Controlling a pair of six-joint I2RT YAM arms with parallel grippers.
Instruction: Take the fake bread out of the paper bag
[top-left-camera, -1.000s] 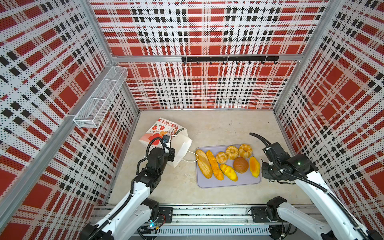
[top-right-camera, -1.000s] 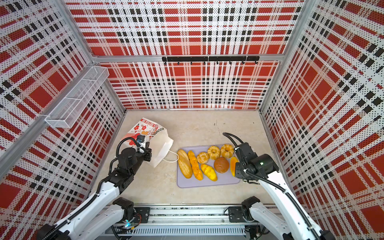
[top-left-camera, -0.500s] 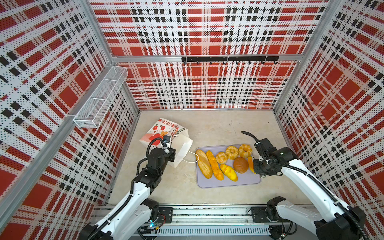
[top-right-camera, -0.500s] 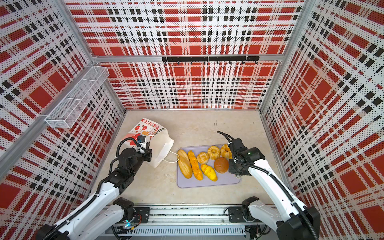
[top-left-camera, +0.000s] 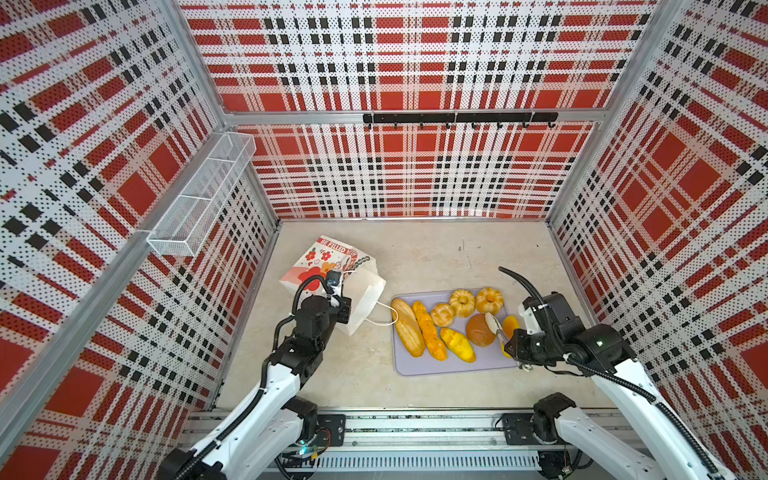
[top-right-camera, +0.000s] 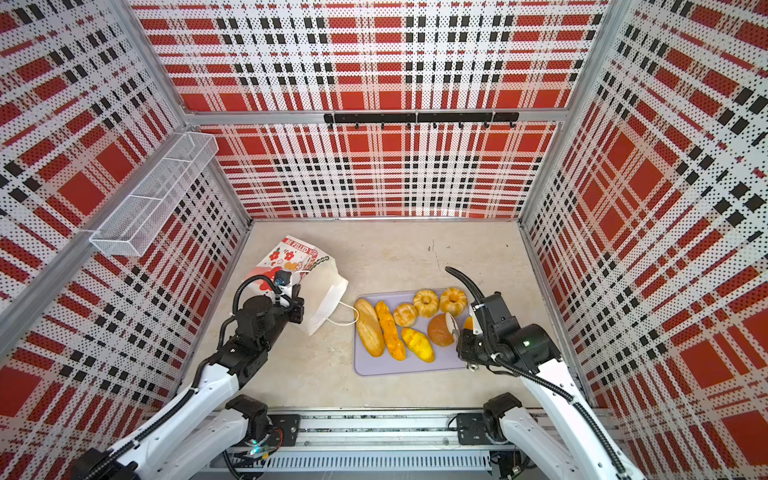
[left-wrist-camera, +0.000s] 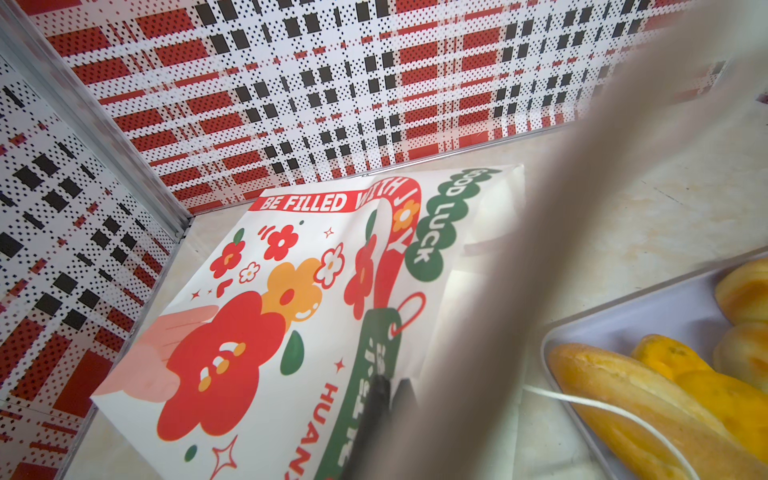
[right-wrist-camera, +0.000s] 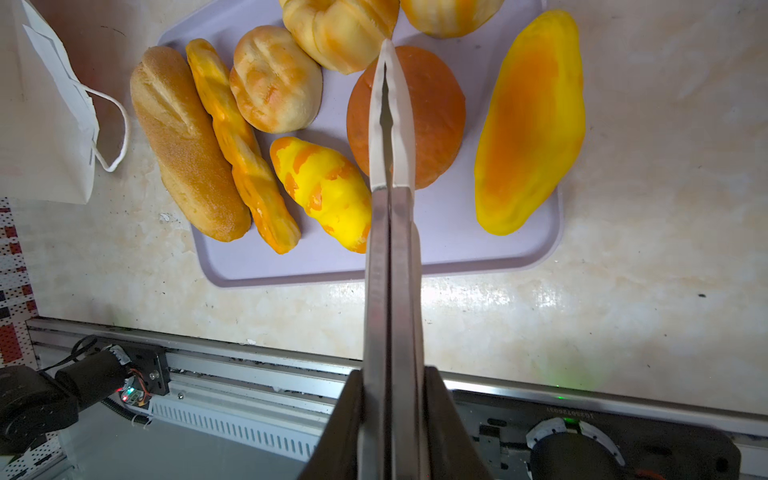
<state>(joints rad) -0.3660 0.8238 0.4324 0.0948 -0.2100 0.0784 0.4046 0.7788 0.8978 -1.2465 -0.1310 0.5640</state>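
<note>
Overall: both my arms reach over a pale bench (top-left-camera: 415, 257), one to the paper bag (top-left-camera: 318, 259) and one above the lavender tray (right-wrist-camera: 291, 266).
Left hand (left-wrist-camera: 390, 385): dark fingers (left-wrist-camera: 374, 415) pressed together at the bag's mouth edge, with the paper nipped between them. A blurred cord handle of the bag rises right beside them.
Paper bag: lying on its side on the bench, printed face up, stretching away ahead of my left fingertips. The red banner is at the end farthest from that hand.
Other cord handle (top-left-camera: 386, 318): a white loop resting on the bench between the bag's mouth and the tray.
Right hand (right-wrist-camera: 387, 54): my fingers grip long pale tongs, squeezed shut. The tips are over the round brown bun (right-wrist-camera: 436, 112); I cannot tell whether they touch it.
Fake bread (top-left-camera: 407, 328): all eight pieces are out of the bag, on the tray beneath my right hand.
Toward my left hand: long loaf (right-wrist-camera: 183, 141), twisted orange stick (right-wrist-camera: 245, 158), oval roll (right-wrist-camera: 274, 79), yellow roll (right-wrist-camera: 324, 187).
Beyond the tongs' tips: two fluted ring buns (top-left-camera: 462, 302), side by side.
Outer side of my right hand: yellow-orange oval loaf (right-wrist-camera: 532, 124), at the tray's rim.
</note>
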